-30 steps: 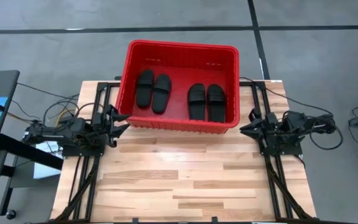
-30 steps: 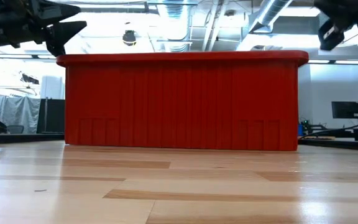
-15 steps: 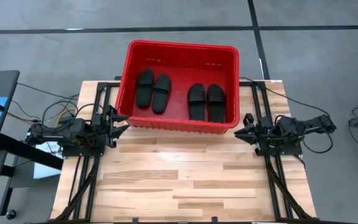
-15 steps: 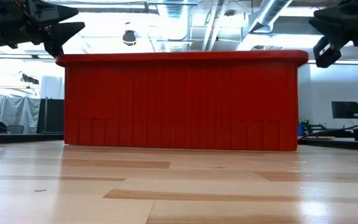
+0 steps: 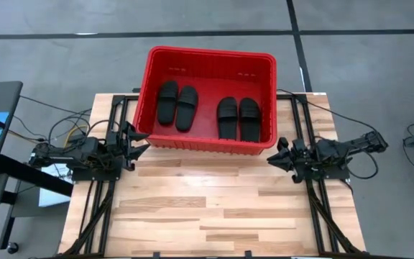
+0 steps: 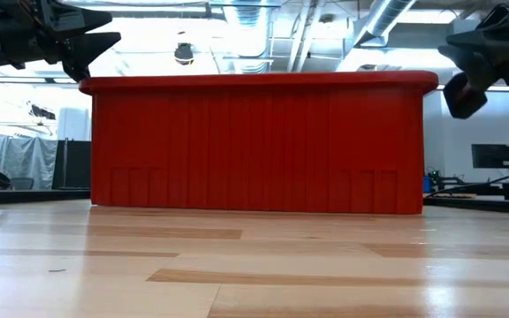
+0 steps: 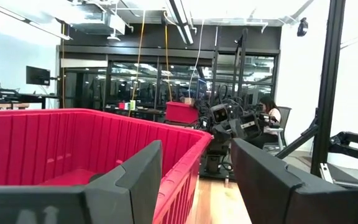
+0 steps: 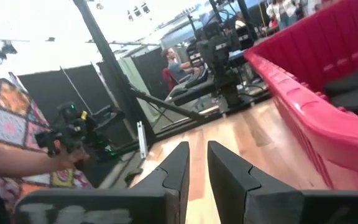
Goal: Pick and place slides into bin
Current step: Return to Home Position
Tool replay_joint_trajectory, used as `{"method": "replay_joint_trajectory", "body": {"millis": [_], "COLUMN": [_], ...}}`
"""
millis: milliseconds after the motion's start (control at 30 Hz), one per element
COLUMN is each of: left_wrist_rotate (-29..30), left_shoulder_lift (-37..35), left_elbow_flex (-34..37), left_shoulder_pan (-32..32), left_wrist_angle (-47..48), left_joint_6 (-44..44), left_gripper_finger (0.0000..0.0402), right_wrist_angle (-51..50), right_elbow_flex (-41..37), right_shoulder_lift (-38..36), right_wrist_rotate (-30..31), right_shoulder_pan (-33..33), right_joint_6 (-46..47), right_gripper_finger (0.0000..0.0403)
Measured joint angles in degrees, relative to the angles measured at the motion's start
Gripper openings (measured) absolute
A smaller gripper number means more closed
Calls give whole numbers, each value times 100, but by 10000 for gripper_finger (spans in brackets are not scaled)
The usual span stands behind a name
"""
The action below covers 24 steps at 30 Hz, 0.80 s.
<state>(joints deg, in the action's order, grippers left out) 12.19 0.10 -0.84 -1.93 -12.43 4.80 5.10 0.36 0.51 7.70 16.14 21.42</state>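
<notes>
The red bin [image 5: 210, 52] stands at the table's far middle and fills the low view [image 6: 259, 146]. Four black slides lie soles down on its floor in two pairs: a left pair [image 5: 167, 102] [image 5: 187, 108] and a right pair [image 5: 227, 116] [image 5: 249, 119]. My left gripper [image 5: 141, 142] hovers open and empty by the bin's near left corner; its own view shows the bin's wall [image 7: 42, 137]. My right gripper [image 5: 273, 155] hovers empty by the bin's near right corner, its fingers [image 8: 229, 180] a narrow gap apart, the bin's rim [image 8: 316, 118] beside it.
Bare wooden table [image 5: 214, 208] stretches from the bin to the near edge. Black frame rails [image 5: 99, 208] [image 5: 322, 216] run along both sides. A person's patterned sleeve and hand with a device [image 8: 17, 143] show beyond the table. People sit in the room behind [image 7: 269, 115].
My right gripper has moved toward the table's left and near edges and a little down, staying by the bin's near right corner. The slides and the bin have not moved.
</notes>
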Motion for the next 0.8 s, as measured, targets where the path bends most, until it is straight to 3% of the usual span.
{"method": "replay_joint_trajectory", "body": {"millis": [167, 267, 367, 433, 800], "left_wrist_rotate": [-485, -904, -923, -838, -709], "left_shoulder_lift": [16, 42, 37, 33, 83], "left_elbow_flex": [37, 50, 48, 48, 44], "left_shoulder_pan": [11, 7, 7, 7, 4], "left_wrist_angle": [160, 303, 330, 444, 990], "left_joint_6": [-927, -2369, -3800, -4303, -4161], "left_gripper_finger": [183, 183, 183, 183, 183], "right_wrist_angle": [-4, -10, -15, -15, -29], "right_elbow_flex": [0, 0, 0, 0, -2], "right_shoulder_lift": [0, 0, 0, 0, 0], "right_wrist_rotate": [-7, -9, -9, -9, -10], "right_shoulder_pan": [-1, -2, -2, -2, -2], "right_joint_6": [257, 257, 258, 258, 257], "right_gripper_finger": [51, 51, 51, 51, 51]}}
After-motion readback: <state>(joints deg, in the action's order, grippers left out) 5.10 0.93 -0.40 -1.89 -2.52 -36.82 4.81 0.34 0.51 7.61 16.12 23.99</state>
